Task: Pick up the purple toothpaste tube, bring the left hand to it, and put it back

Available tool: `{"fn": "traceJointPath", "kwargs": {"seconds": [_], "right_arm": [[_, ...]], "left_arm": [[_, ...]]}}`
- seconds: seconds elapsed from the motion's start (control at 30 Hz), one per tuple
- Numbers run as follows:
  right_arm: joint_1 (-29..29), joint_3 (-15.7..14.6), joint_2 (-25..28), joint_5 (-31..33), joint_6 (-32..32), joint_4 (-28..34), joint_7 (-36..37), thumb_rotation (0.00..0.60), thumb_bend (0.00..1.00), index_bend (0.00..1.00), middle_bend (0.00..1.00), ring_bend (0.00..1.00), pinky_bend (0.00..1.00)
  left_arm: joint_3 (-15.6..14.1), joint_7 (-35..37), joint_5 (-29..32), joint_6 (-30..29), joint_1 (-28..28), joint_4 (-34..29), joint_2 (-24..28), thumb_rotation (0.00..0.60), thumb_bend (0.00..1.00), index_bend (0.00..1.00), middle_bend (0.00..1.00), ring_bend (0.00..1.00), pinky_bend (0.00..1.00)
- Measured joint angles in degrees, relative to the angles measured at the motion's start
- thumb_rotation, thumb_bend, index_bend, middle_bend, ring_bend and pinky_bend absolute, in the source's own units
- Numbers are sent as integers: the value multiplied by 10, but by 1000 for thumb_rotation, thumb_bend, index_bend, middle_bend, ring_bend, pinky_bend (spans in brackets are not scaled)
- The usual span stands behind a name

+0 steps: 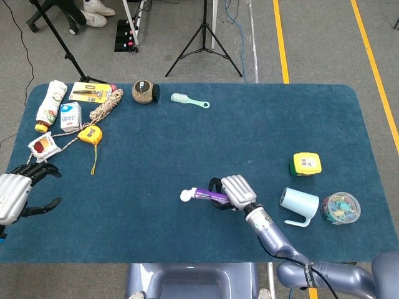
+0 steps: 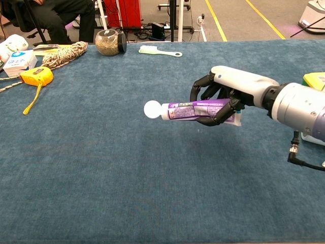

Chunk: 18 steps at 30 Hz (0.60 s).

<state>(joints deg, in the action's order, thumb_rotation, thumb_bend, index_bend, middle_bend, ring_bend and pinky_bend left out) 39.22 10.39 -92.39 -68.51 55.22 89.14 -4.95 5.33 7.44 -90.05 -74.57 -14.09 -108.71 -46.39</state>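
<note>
My right hand [image 1: 234, 192] [image 2: 228, 94] grips the purple toothpaste tube [image 2: 190, 110] [image 1: 204, 194] and holds it level above the blue cloth, white cap [image 2: 152, 109] pointing left. Its fingers curl around the tube's rear half. My left hand [image 1: 17, 192] shows only in the head view, at the table's left edge, with dark fingers spread and nothing in it. A wide stretch of cloth separates the two hands.
Far left lie a yellow tape measure [image 1: 90, 134] [image 2: 35, 76], a rope [image 1: 106, 106], a milk carton [image 1: 70, 116], a bottle [image 1: 50, 103] and a pouch [image 1: 42, 146]. A jar [image 2: 106, 42] and mint brush [image 1: 189, 100] sit at the back. A yellow box [image 1: 305, 164], blue mug [image 1: 298, 203] and clip jar [image 1: 340, 207] stand right.
</note>
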Motion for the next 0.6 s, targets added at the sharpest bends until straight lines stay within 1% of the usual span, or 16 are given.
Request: {"fn": "traceJointPath", "kwargs": {"seconds": [0.2, 0.3, 0.43, 0.53, 0.6], "right_arm": [[-12, 4, 14, 10, 12, 35, 6, 600, 388, 795, 931, 1000, 886], [-19, 8, 19, 24, 25, 63, -3, 600, 388, 796, 931, 1000, 886], [-25, 14, 24, 42, 44, 92, -22, 600, 387, 796, 931, 1000, 886], [-29, 16, 23, 46, 58, 106, -32, 600, 388, 797, 931, 1000, 886], [-33, 16, 22, 47, 66, 111, -34, 600, 388, 797, 931, 1000, 886]], "left_arm": [[7, -12, -14, 53, -46, -18, -6, 574, 207, 349, 324, 273, 297], [14, -30, -7, 98, -77, -38, -14, 509, 207, 314, 299, 263, 297], [26, -62, 28, 158, -122, -72, -26, 438, 207, 263, 269, 244, 298], [37, -99, 64, 186, -149, -89, -41, 405, 207, 240, 257, 236, 299], [43, -130, 93, 198, -166, -99, -54, 398, 207, 234, 255, 234, 300]]}}
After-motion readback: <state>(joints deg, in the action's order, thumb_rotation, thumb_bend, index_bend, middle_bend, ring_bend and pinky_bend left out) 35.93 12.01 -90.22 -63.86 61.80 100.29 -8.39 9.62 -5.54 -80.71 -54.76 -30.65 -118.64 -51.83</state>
